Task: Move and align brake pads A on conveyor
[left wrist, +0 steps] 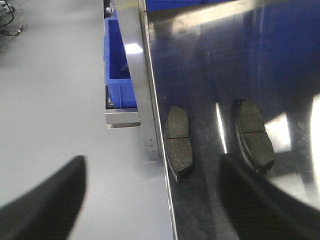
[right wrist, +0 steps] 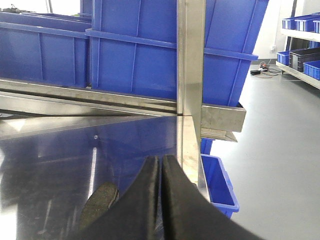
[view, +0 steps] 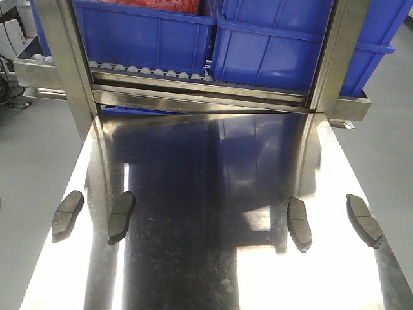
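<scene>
Brake pads A (view: 121, 216) lie at 8 and 4 o'clock on steel table (view: 206, 194); left gripper (left wrist: 152, 170) gapes, likely for pickup; right gripper (right wrist: 160, 162) closed, empty.

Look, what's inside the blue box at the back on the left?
Some red stuff shows above the rim of the blue box. Its wall hides the rest, so I cannot tell what it is.
</scene>
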You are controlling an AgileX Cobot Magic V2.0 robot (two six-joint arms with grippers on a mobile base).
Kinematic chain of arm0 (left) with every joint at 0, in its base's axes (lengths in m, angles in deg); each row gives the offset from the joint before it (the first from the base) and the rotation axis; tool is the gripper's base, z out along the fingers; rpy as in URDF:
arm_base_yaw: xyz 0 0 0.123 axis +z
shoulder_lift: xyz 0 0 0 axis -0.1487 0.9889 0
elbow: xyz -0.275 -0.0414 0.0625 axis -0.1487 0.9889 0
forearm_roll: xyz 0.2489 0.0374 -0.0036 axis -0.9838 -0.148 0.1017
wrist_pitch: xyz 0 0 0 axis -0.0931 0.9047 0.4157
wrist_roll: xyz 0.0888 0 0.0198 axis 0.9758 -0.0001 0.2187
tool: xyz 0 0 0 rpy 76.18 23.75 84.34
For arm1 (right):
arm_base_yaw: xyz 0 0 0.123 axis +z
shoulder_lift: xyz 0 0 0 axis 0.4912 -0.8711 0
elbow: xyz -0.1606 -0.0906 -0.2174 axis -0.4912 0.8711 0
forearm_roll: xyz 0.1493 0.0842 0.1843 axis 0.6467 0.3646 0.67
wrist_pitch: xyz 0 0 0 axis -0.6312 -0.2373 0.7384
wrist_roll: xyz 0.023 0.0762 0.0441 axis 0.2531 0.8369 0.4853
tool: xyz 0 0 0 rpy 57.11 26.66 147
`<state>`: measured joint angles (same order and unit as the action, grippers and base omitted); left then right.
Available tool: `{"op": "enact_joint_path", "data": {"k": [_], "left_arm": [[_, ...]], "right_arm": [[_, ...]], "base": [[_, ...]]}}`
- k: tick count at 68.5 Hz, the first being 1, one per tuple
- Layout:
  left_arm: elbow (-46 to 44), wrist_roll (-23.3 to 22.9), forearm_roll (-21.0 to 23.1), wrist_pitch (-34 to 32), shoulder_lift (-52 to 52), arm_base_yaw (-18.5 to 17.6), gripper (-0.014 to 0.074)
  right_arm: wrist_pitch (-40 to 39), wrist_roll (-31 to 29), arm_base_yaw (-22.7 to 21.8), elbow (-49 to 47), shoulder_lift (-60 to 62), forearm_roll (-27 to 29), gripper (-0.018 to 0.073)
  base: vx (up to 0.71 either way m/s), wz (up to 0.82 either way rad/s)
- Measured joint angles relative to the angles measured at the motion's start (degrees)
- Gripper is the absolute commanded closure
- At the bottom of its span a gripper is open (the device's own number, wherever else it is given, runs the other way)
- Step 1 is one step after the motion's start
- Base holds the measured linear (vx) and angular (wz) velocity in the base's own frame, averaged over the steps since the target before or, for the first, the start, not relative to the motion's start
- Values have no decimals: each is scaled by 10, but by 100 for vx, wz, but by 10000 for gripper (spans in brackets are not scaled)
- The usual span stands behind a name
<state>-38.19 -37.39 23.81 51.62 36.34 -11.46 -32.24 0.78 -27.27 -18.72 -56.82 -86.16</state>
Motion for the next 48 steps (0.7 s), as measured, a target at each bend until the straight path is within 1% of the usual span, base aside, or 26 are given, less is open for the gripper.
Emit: {"op": "enact_joint_path", "data": {"k": [3, 10, 17, 31, 48], "left_arm": [[0, -3, 9, 0, 0, 0, -136], [0, -5, 15, 0, 7, 0, -120], [-14, -5, 16, 11, 45, 0, -92], [-93, 4, 20, 53, 188, 0, -54], [-201, 30, 21, 83, 369, -6, -49]], "right_arm": [[0, 0, 0, 0, 0, 0, 563], [0, 0, 0, 0, 0, 0, 563], [0, 0, 0, 0, 0, 0, 563], [0, 0, 0, 0, 0, 0, 563], [0, 0, 0, 0, 0, 0, 563]], "base": [[0, 0], [0, 0], [0, 0], [0, 0], [0, 0]]}}
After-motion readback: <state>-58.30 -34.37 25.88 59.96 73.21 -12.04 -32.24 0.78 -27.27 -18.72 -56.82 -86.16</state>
